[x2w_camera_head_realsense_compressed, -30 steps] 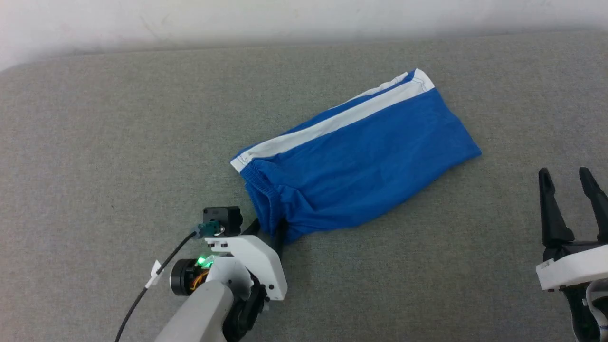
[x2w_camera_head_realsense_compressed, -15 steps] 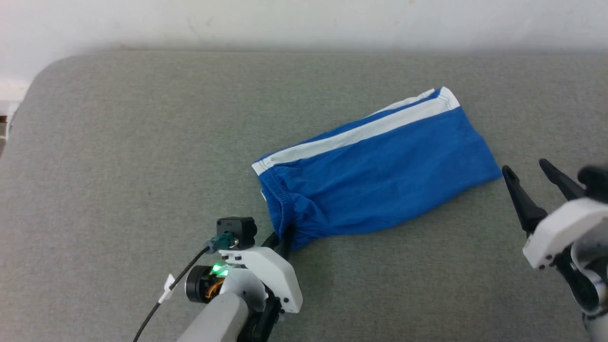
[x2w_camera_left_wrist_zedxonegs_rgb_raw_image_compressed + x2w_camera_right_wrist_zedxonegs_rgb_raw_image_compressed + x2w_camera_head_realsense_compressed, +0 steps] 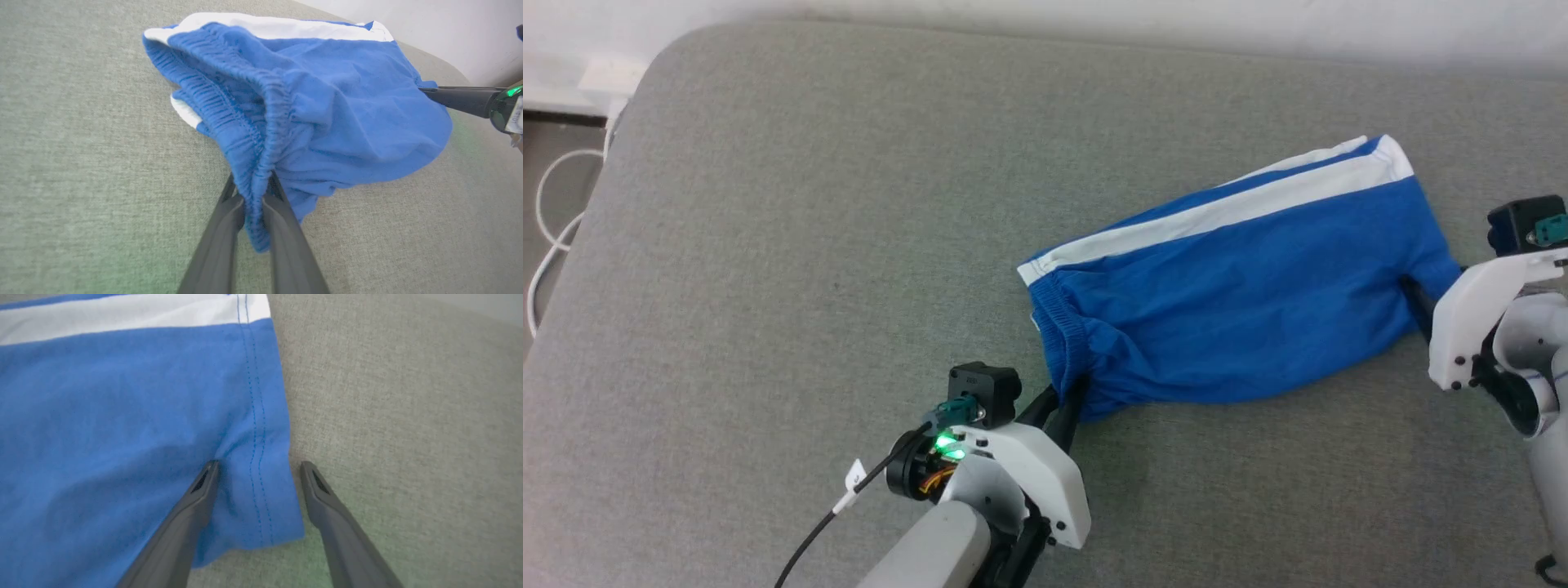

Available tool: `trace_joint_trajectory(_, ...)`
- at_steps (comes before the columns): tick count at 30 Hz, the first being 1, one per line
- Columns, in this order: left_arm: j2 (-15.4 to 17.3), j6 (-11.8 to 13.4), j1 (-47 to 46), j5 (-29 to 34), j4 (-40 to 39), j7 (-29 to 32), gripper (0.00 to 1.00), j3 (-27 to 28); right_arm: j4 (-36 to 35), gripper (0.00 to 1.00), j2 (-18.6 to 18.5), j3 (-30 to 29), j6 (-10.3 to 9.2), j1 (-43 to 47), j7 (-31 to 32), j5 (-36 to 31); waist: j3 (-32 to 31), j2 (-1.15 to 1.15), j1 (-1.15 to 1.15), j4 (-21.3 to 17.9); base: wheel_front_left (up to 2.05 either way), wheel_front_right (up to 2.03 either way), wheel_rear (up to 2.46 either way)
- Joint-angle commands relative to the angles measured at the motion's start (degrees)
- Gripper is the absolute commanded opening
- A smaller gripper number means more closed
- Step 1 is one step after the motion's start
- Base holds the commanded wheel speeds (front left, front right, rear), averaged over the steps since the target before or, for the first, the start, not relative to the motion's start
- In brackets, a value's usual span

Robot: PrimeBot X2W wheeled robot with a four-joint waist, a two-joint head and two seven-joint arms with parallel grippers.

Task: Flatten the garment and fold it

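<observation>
Just now the right hand has swung in, released fingers straddling the hem corner of the garment on the grey cushion, left hand clenched on its waistband; flattening pull looks next.

Layout of the scene. We find the garment lying on the worktop, right of centre, its long axis running from near-left to far-right. The left end effector sits in front of and to the left of the garment, pinching the near corner of the waistband. At the opposite end, the right end effector straddles the near corner of the hem, with one finger on the fabric and the other on the worktop just beside it. A cable lies beyond the worktop's left edge.
</observation>
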Motion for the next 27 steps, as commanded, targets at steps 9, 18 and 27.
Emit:
trace_joint_trajectory(9,-0.50,-0.43,-1.44,0.85,0.52,-0.06,0.00,-1.02,7.94,0.00,-2.85,10.73,-0.05,-2.77,1.61,2.21,2.06,0.00,-0.01,2.04,0.00,0.00,0.00)
trace_joint_trajectory(18,0.30,-0.11,-0.11,0.32,2.11,-0.68,0.00,-0.87,9.70,0.00,-4.34,13.08,-0.05,-3.46,-6.28,8.66,-2.19,0.00,-0.01,0.11,0.00,0.00,0.00)
trace_joint_trajectory(27,2.03,0.04,3.20,-0.44,1.83,-0.52,0.00,-1.13,7.33,0.00,-5.97,12.52,-0.05,2.12,-10.44,13.93,-8.17,0.00,-0.01,-2.11,0.00,0.00,0.00)
